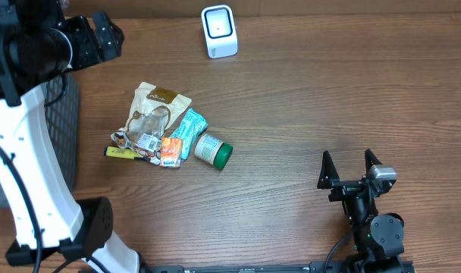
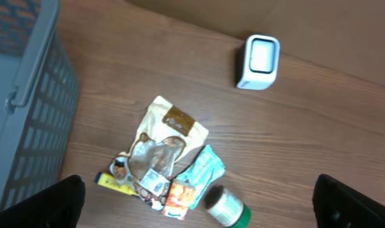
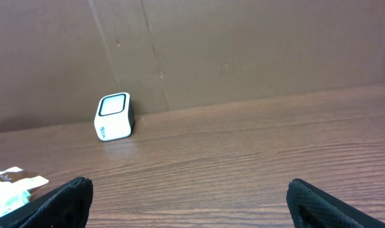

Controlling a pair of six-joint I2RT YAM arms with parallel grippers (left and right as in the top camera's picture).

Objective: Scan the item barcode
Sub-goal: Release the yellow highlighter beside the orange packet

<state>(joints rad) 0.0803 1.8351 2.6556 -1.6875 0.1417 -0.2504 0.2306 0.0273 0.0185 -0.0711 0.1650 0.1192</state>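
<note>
Overhead: tan paper pouch [image 1: 156, 106] on a small heap, left of centre on the brown wooden desk [image 1: 306, 98], long axis running near to far. Left and right jaws are well apart; both wide open and empty.
Left wrist: pouch's barcode label [image 2: 156, 180] faces up.
Right wrist: white box scanner [image 3: 114, 116]; heap barely in frame.

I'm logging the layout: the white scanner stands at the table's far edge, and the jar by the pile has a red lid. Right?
No: the jar has a green lid, not red, as the overhead view shows. The white scanner and pile are as stated.
</note>
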